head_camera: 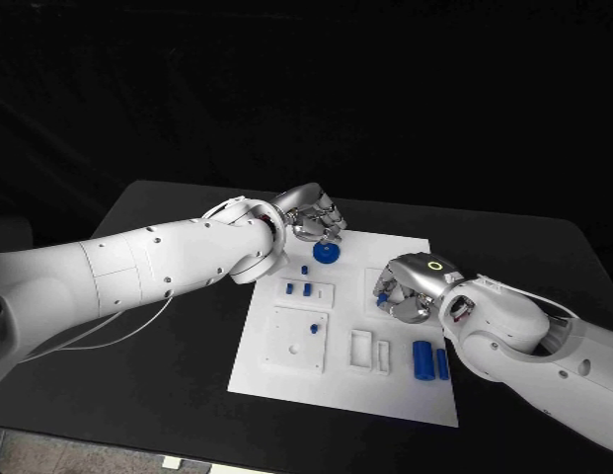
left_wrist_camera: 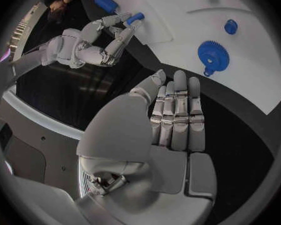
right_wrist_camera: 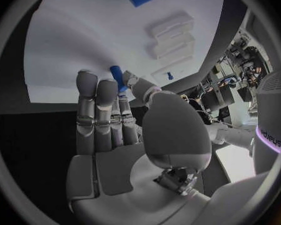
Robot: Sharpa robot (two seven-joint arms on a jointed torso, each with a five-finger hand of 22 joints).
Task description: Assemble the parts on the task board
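Nearest the head camera, the white right arm ends in a silver right hand (head_camera: pixel 406 289) hovering over the right edge of the white rectangular task board (head_camera: pixel 285 380). Its thumb and a finger pinch a small blue cylindrical peg (right_wrist_camera: pixel 117 78), the other fingers lying straight beside it. Just below that hand on the board lie two blue upright blocks (head_camera: pixel 430 361). At the board's far edge the silver left hand (head_camera: pixel 311 218) holds nothing, its fingers extended and close together; a round blue toothed gear (head_camera: pixel 326 253) lies on the board just beside its fingertips, not touched. Two tiny blue pins (head_camera: pixel 299 289) stand in a raised white plate mid-board. Black tabletop (head_camera: pixel 178 395) surrounds everything.
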